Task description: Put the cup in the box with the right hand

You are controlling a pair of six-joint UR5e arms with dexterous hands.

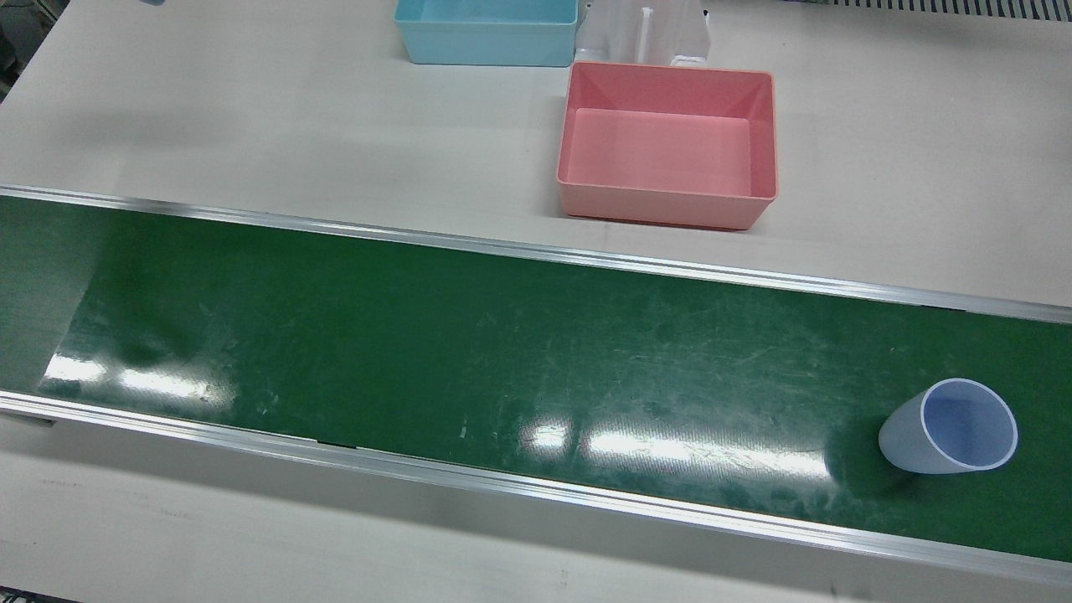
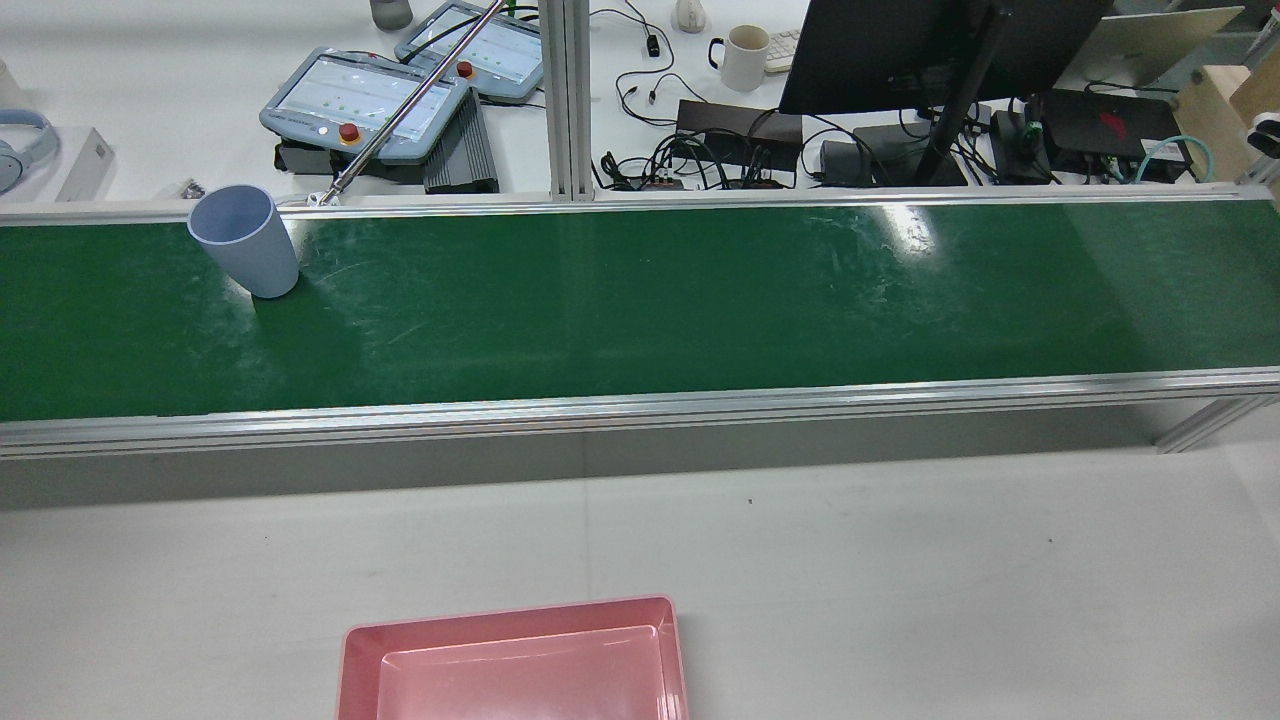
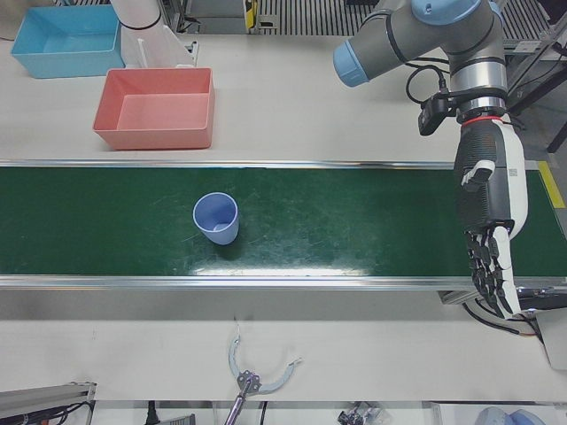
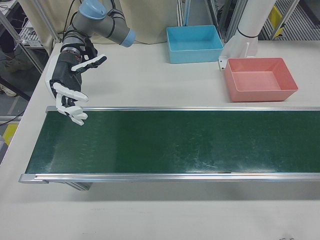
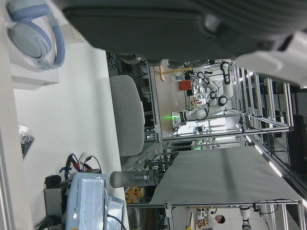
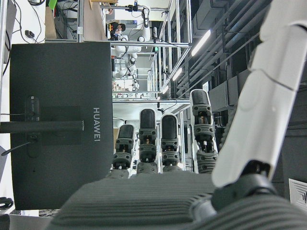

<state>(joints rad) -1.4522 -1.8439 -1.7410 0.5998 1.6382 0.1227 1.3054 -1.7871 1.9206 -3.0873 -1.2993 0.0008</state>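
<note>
cup [image 3: 216, 218]: pale blue, standing upright mouth up on the green belt [image 3: 354, 221], sitting on the left arm's half, so it's nowhere close to the hand that's supposed to grab it

right hand [image 4: 70, 90]: hanging over the far end of the belt in the right-front view, around 10 o'clock in that picture, fingers spread apart, holding nothing

left hand [image 3: 489, 230]: parked over its own end of the belt, 3 o'clock in the left-front view, fingers straight and pointing out nearly level, also empty

what could go wrong: I'd guess the big one is reach, the right hand has basically the whole belt to cover. The cup is tall and light looking, so a finger clipping the rim on the way in probably tips it and then it rolls. If the belt runs, timing the grab gets harder too

edges: aluminium rails [image 1: 536, 251] run along both long sides of the belt, and the cup stands closer to the operator-side one, so a low sideways sweep could knock it into that rail

open room: belt between cup and right hand is bare, nothing to dodge

pink box [image 1: 667, 155]: empty, on the white table past the belt's robot-side rail

blue box [image 1: 486, 31]: just behind the pink one at 11 o'clock from it in the front view, easy to drop into the wrong one
</note>
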